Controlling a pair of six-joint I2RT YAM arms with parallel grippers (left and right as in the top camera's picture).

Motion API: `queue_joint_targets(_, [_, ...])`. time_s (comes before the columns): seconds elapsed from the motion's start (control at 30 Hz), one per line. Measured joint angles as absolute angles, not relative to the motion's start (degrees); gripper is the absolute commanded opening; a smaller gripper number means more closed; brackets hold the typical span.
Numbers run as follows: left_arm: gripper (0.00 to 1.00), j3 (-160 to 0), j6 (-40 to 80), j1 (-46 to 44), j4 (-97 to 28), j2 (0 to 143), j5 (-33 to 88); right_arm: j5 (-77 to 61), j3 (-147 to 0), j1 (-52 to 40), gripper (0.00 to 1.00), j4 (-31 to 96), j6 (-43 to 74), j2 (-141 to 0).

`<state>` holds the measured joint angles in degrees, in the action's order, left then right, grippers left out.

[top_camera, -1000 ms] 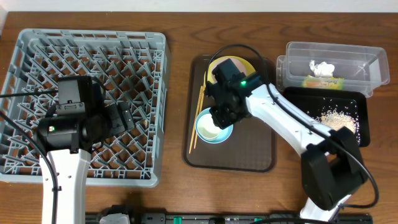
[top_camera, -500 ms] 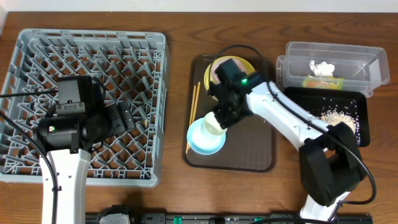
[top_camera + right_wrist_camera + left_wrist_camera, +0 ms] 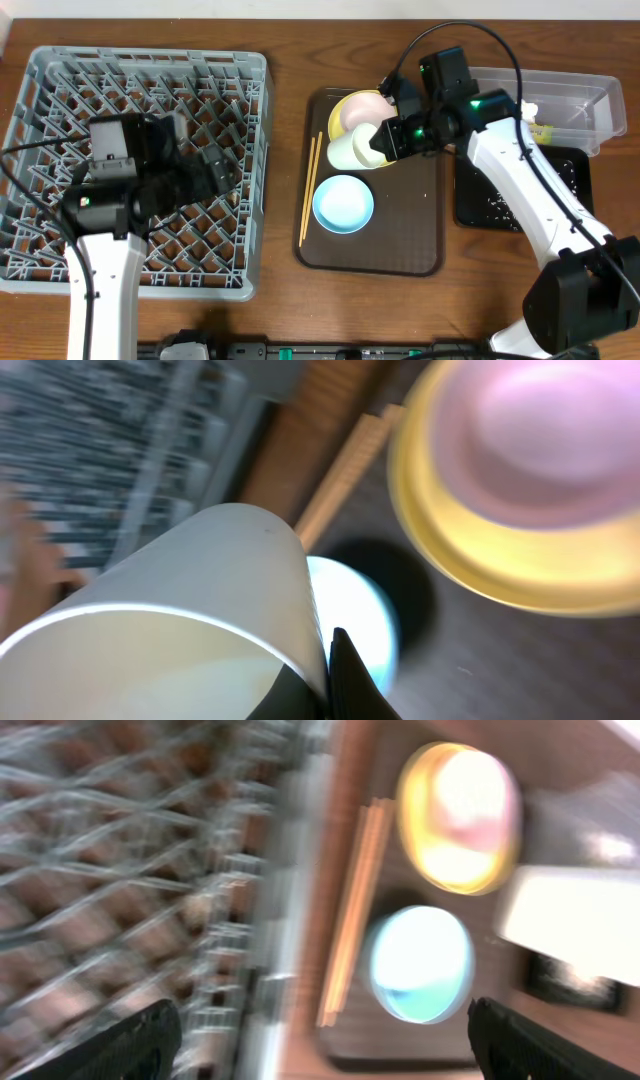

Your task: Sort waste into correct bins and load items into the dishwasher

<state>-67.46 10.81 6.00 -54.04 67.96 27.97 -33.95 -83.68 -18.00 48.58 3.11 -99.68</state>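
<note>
Six logged, largest first: dish rack (image 3: 150, 55) at left edge of table (image 3: 275, 310), under left gripper (image 3: 222, 168), jaws wide, empty; serving tray (image 3: 400, 240) at centre; yellow plate (image 3: 345, 103) at its far edge; blue bowl (image 3: 343, 203) mid-tray; white cup (image 3: 348, 150) above tray's far part, rim pinched in right gripper (image 3: 383, 140); chopsticks (image 3: 312, 190) along tray's left edge. Advised: hold cup level, clear plate rim.

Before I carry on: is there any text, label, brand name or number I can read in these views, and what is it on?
No text is legible in any view.
Snack wrapper in the clear tub: mostly hidden, any print is too small to read.
Dish rack, cup, light blue bowl: no marking shows.
Both wrist views: blurred by motion, nothing legible.
</note>
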Motion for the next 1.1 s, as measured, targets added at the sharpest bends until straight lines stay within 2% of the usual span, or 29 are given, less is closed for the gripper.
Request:
queue_joint_targets(0.27, [0.94,-67.46,11.03,5.87,-44.36,77.71,55.72,-56.29,-83.68,-16.45,0.01,40.77,3.25,-100.09])
queue_joint_targets(0.5, [0.93,-67.46,12.10,2.92,-33.19,85.36,77.19,-67.83,-83.68,-16.45,0.01,35.70,3.27,-100.12])
queue_joint_targets(0.87, [0.93,-67.48,16.86,-3.92,-22.70,87.46,85.58,-72.71,-83.68,-16.43,0.01,31.79,5.30,-100.14])
queue_joint_targets(1.0, [0.86,-67.48,20.78,-6.66,-17.06,87.46,85.89,-73.38,-83.68,-16.43,0.01,31.68,5.69,-100.14])
queue_joint_targets(1.1, [0.84,-67.48,24.36,-8.45,-13.13,87.46,86.04,-73.67,-83.68,-16.43,0.01,31.38,5.85,-100.14])
